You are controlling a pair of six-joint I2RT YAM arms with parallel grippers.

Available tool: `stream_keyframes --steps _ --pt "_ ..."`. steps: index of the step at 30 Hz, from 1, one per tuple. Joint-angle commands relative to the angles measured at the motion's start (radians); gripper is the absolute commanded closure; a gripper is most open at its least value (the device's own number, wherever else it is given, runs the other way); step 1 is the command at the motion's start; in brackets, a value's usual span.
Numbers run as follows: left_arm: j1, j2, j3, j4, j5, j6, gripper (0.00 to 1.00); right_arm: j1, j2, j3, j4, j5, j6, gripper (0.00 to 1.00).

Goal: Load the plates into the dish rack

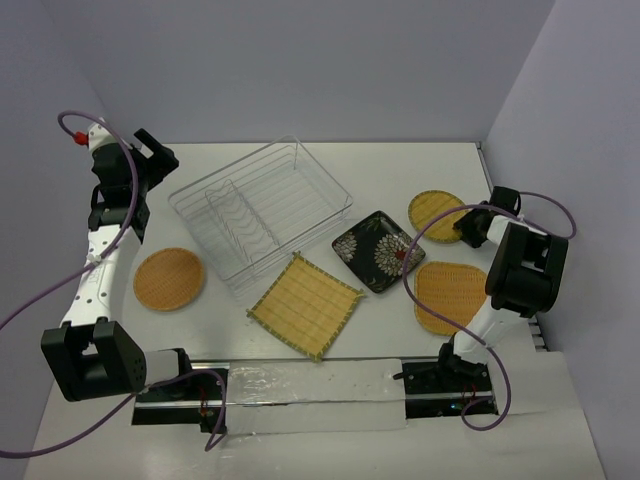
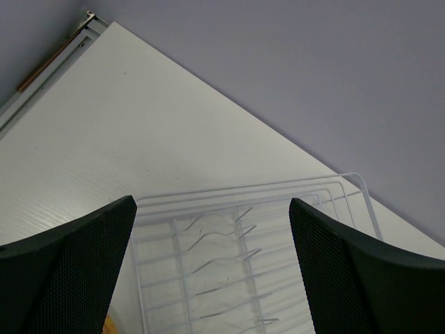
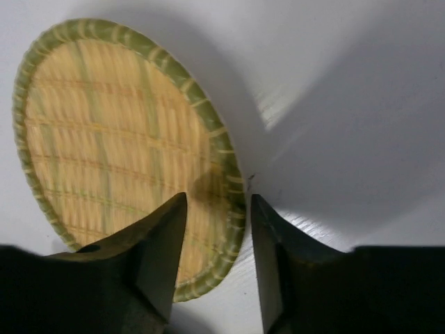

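The wire dish rack [image 1: 260, 212] stands at the table's back centre and holds no plates. Around it lie a round orange woven plate [image 1: 168, 279], a square yellow bamboo plate [image 1: 305, 304], a black flowered plate [image 1: 378, 250], a rounded-square woven plate [image 1: 450, 295] and a second round woven plate [image 1: 437, 211]. My right gripper [image 1: 468, 225] is down at that last plate's right edge. In the right wrist view the gripper [image 3: 219, 198] straddles the plate's [image 3: 118, 139] greenish rim, jaws narrowed with a gap showing. My left gripper [image 1: 152, 158] hovers wide open left of the rack [image 2: 243, 257].
Purple cables loop from both arms. Grey walls close in the table at the back and on the right. The arm bases and a clear plastic strip [image 1: 310, 395] run along the near edge.
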Motion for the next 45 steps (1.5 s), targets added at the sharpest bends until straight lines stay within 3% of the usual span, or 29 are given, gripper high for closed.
stream_keyframes --steps 1,8,9,10,16,27,32,36,40,45 --pt "0.010 -0.023 0.055 0.022 -0.011 0.008 0.01 -0.007 0.026 0.041 0.016 -0.016 0.014 0.55" --pt "0.012 -0.042 0.057 0.013 -0.023 0.009 0.01 -0.023 0.031 0.042 0.010 -0.034 0.039 0.82" --pt "0.010 -0.043 0.057 0.010 -0.023 0.009 0.01 -0.023 0.031 0.042 0.010 -0.036 0.037 0.87" --pt "0.012 -0.052 0.053 0.007 -0.029 0.009 0.01 -0.024 0.027 0.038 0.012 -0.033 0.036 1.00" --pt "0.012 -0.101 0.036 0.013 -0.019 0.014 0.01 -0.024 -0.022 0.039 0.013 -0.033 -0.002 1.00" --pt "0.009 -0.144 0.018 0.041 0.138 0.012 0.01 -0.023 -0.309 -0.044 0.180 -0.092 0.047 1.00" --pt "0.002 -0.130 0.033 0.043 0.248 0.042 0.01 -0.023 -0.384 -0.040 0.203 -0.173 0.015 1.00" --pt "-0.014 -0.107 0.035 0.113 0.434 0.045 0.01 -0.011 -0.469 -0.032 0.216 -0.259 -0.009 1.00" --pt "-0.108 -0.053 0.059 0.209 0.650 0.060 0.01 0.043 -0.570 0.007 0.179 -0.344 -0.049 1.00" --pt "-0.276 0.085 0.184 0.198 0.756 0.077 0.01 0.187 -0.636 0.042 0.137 -0.412 -0.099 1.00"
